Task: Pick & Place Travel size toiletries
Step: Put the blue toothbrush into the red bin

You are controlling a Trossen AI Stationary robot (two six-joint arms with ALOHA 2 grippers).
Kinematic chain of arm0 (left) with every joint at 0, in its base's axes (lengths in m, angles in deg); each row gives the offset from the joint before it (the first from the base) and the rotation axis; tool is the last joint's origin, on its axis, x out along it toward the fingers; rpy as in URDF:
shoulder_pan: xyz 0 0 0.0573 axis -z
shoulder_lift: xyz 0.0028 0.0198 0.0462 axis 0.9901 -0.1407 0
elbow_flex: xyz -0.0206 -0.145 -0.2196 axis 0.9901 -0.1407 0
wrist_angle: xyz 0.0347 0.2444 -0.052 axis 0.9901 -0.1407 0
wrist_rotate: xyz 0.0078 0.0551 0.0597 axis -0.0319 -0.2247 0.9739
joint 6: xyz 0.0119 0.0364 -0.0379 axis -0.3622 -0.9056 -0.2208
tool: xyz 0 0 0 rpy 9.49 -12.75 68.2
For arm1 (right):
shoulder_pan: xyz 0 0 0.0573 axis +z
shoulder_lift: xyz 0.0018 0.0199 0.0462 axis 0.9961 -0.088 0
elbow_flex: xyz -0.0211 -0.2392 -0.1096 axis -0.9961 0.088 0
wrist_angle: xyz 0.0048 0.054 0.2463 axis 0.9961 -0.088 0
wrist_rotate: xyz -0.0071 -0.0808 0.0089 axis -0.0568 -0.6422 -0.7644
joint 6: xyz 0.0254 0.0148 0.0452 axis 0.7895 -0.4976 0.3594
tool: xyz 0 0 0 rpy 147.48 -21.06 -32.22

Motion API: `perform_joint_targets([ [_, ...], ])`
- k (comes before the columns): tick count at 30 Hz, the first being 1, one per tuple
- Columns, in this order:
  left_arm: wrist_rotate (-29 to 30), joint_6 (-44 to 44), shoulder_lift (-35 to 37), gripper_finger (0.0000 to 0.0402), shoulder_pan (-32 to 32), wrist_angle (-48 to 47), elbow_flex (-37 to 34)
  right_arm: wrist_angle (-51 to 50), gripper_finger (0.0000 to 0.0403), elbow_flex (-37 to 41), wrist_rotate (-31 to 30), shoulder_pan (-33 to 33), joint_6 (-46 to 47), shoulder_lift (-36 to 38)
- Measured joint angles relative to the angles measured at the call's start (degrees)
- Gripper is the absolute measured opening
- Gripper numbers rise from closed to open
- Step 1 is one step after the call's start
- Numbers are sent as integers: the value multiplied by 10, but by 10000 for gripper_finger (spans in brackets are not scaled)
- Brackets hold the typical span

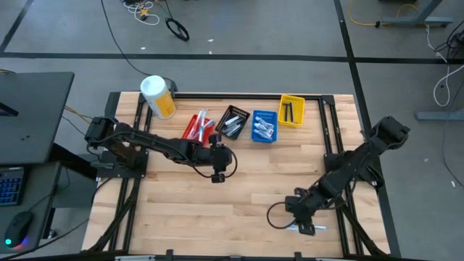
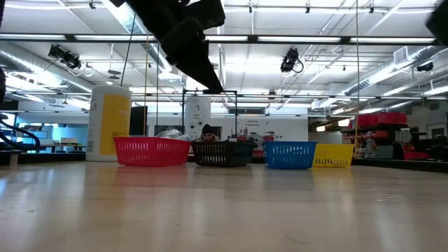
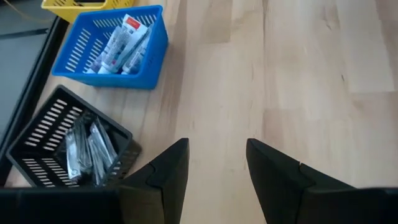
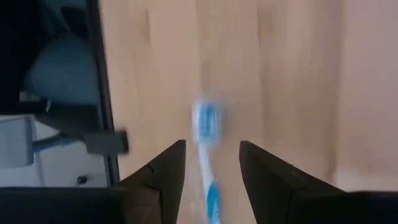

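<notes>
A blue and white toothbrush [image 4: 206, 124] lies flat on the table close to its near edge, right of centre [image 1: 302, 229]. My right gripper [image 4: 212, 146] hangs over it [image 1: 303, 220], open, with one finger on either side of the handle; the brush looks blurred. My left gripper [image 3: 217, 146] is open above bare wood near the table's middle [image 1: 218, 174], holding nothing. Other toiletries sit in bins along the far edge: wrapped dark items in the black bin [image 3: 74, 149], little white tubes in the blue bin [image 3: 115, 46].
Along the far edge stand a red bin [image 1: 196, 127], a black bin [image 1: 233, 121], a blue bin [image 1: 264, 125] and a yellow bin [image 1: 291, 110], with a yellow white-lidded canister [image 1: 157, 96] at the far left. A dark cable loop [image 1: 278, 214] lies beside my right gripper.
</notes>
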Motion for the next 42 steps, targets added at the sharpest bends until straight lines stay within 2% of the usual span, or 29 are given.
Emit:
perform_joint_targets([
  [3,-1,-8,0,169,-9,14,0,4,160,0,16,19,43,-26],
  [11,-2,16,0,169,-35,24,0,45,159,0,13,54,62,-103],
  [17,-2,37,0,169,-44,23,0,31,142,-5,-3,62,9,-134],
  [23,-2,38,0,169,-44,23,0,26,96,-3,-10,62,-40,-132],
  [29,-2,58,0,169,-44,22,0,41,65,3,-8,43,-69,-99],
  [35,-8,85,0,169,-44,21,0,53,63,2,-56,5,-153,-28],
  [37,-8,94,0,169,-44,21,0,55,63,2,-79,-8,-198,-8],
  [42,-10,103,0,169,-44,22,0,60,63,2,-182,-49,-332,33],
])
